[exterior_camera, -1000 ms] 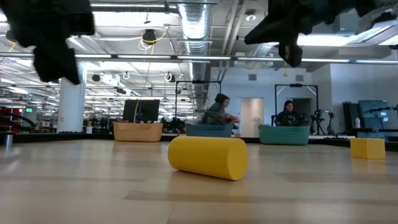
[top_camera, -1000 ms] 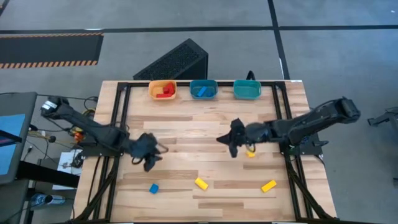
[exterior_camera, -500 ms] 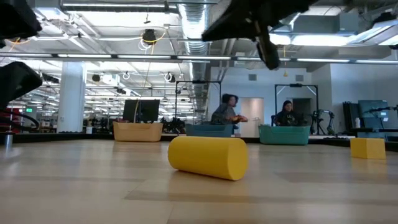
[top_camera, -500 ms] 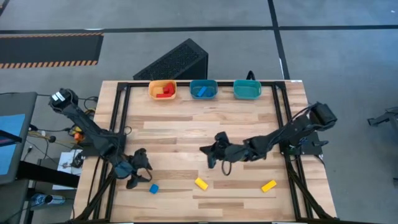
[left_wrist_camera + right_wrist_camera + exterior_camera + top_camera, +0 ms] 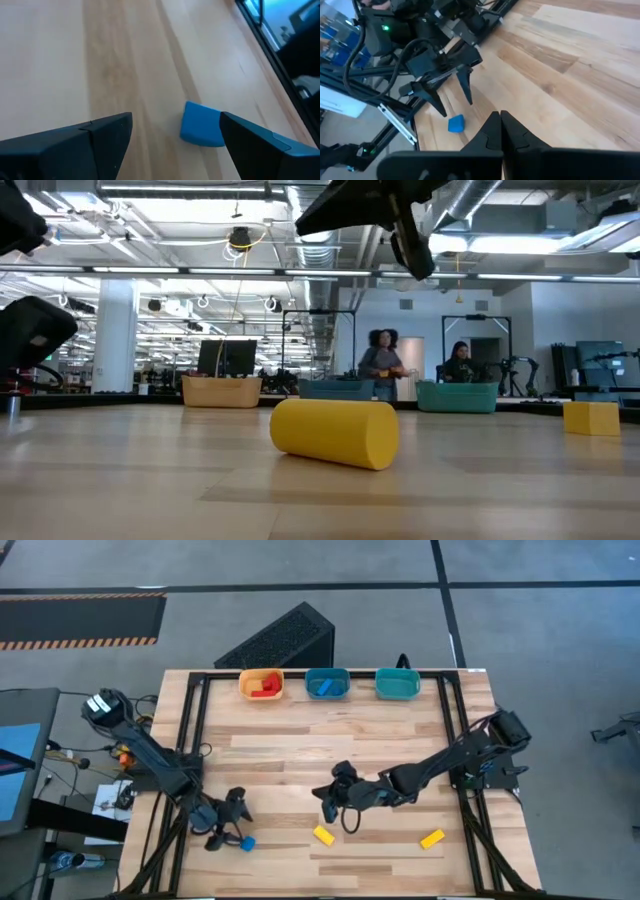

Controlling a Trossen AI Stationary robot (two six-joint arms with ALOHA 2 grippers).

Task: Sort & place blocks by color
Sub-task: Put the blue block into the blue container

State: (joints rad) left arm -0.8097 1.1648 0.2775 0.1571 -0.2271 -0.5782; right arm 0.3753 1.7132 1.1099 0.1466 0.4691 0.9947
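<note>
Both arms are dark and slender, each claw [image 5: 170,145] ending in wedge-shaped fingers (black cables loop alongside).

the left gripper [image 5: 232,832] hangs low at the table's near left, fingers [image 5: 95,137] spread wide; the right gripper [image 5: 327,808] (fingers [image 5: 512,135] pressed together) reaches toward the centre.

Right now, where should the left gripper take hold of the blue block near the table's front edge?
Probably from above, on two opposite flat side faces. The blue block lies flat and alone on the table, and the open left gripper is still above and short of it.
</note>
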